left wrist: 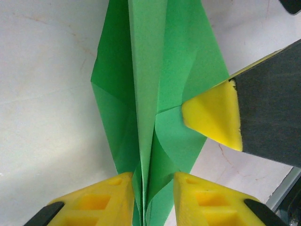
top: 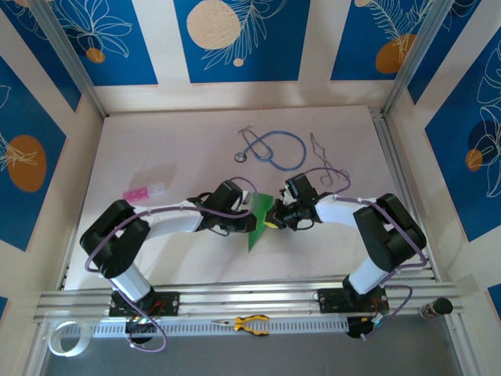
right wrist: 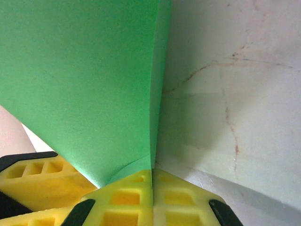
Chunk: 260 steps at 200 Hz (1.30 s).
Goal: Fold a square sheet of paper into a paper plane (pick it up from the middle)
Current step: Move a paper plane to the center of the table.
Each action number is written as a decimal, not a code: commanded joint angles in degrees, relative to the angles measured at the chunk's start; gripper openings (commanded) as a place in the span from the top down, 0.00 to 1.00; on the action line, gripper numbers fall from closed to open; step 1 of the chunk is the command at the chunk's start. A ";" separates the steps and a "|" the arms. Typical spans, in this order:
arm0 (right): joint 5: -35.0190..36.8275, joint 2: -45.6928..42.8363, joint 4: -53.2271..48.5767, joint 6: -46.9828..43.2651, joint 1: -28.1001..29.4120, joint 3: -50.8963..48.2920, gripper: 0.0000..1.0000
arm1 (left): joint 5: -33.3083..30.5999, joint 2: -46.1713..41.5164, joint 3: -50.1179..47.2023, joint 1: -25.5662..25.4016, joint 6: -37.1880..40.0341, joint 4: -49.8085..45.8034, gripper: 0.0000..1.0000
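While right jaws pinch paper plane (right wrist: 84,80) edge, left jaws straddle its centre fold, narrow; grip unclear.

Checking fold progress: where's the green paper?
In top view the green paper is mid-table, below the blue stethoscope, pinched by the right pincer, left pincer straddling it.

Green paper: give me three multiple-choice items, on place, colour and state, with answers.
1. Where is the green paper? A far left corner; B between the left gripper and right gripper; C near right corner.
2. Colour of the right gripper's fingers? A yellow; B red; C white.
3. Right gripper's state? A wide open; B shut on nothing; C shut on the green paper.
Answers: 1 B, it sits between them in the top view; 2 A, yellow in the right wrist view; 3 C, paper edge pinched between closed fingers.
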 commanded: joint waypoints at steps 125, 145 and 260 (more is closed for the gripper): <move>-1.25 -0.20 -0.80 -0.10 0.16 1.44 0.94 | 3.82 4.03 5.26 -1.06 4.66 -3.10 0.68; -1.30 -0.29 -0.67 -0.03 0.20 1.35 0.94 | 3.55 4.19 5.86 -1.01 5.34 -3.99 0.66; -1.51 -0.03 -0.71 -0.13 0.14 1.59 0.94 | 3.10 4.14 6.09 -1.07 7.08 -5.80 0.58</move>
